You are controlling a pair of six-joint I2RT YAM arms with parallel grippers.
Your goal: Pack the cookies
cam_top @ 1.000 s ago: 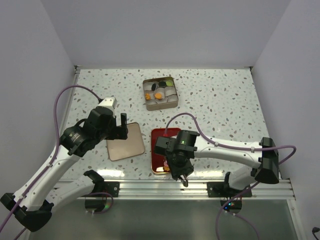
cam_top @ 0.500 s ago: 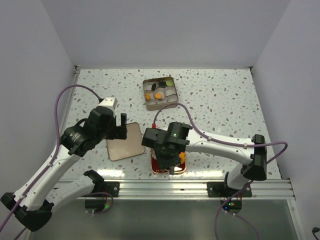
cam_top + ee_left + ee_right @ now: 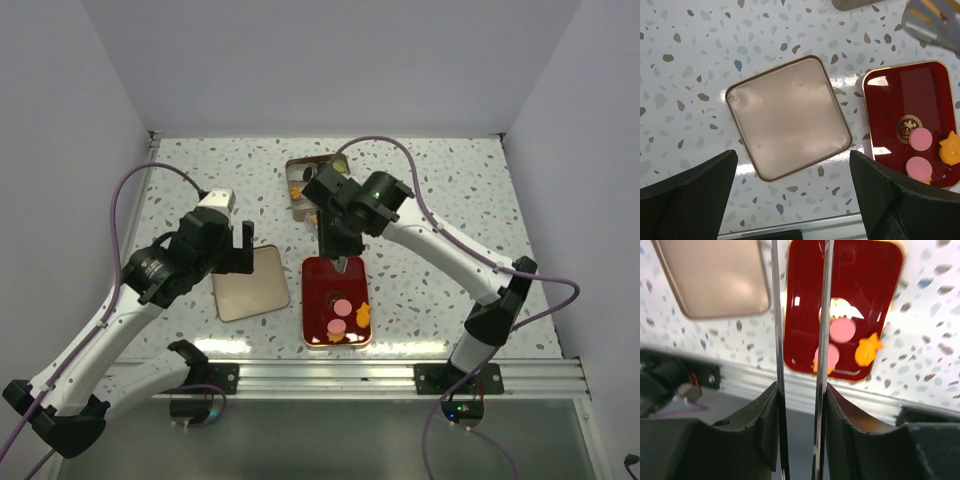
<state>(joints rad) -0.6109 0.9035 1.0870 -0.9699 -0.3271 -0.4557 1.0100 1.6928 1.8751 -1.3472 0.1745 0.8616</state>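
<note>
While right gripper (image 3: 801, 390) clamps tongs (image 3: 776, 315), left gripper (image 3: 793, 154) gapes; tray (image 3: 320, 275) holds two pink cookies (image 3: 343, 305), two orange (image 3: 363, 316).

The table (image 3: 450, 200) is a pale, speckled slab with grey and brown flecks, walled on the left, right and far sides. Three things lie directly on it. A square, tan metal lid (image 3: 250, 283) sits flat left of centre, turned slightly askew. Just to its right, not touching it, lies a red rectangular tray (image 3: 318, 290) with a gold rim, its long side running near to far. Beyond the tray, toward the far middle, stands a square tin (image 3: 300, 161), partly hidden. A metal rail (image 3: 300, 375) runs along the near edge.
</note>
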